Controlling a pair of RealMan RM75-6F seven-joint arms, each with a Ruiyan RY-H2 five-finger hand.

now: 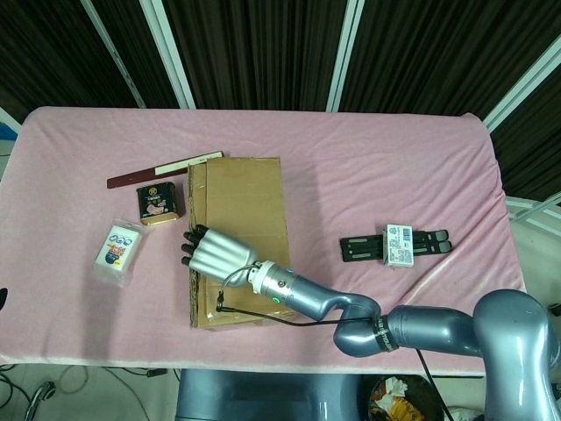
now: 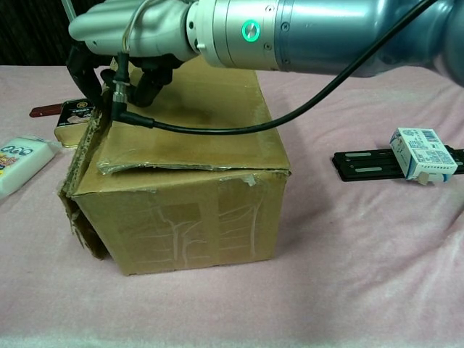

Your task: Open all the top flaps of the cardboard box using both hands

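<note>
The cardboard box (image 1: 246, 198) lies lengthwise on the pink table, its top flaps down; in the chest view the box (image 2: 181, 217) has a torn left side and a top flap (image 2: 206, 123) slightly lifted at the front. My right hand (image 1: 213, 252) reaches across the top, fingertips (image 1: 188, 247) at the left edge. From the chest, the right hand (image 2: 130, 32) hangs over the far left corner with fingers (image 2: 81, 71) bent down against the flap's edge, nothing visibly gripped. Of my left hand only a dark fingertip shows, at the head view's left edge.
Left of the box sit a small dark tin (image 1: 158, 203), a white packet (image 1: 117, 246) and a dark flat stick (image 1: 162, 171). To the right, a black rail carries a small white box (image 1: 396, 244), also visible from the chest as the white box (image 2: 424, 154).
</note>
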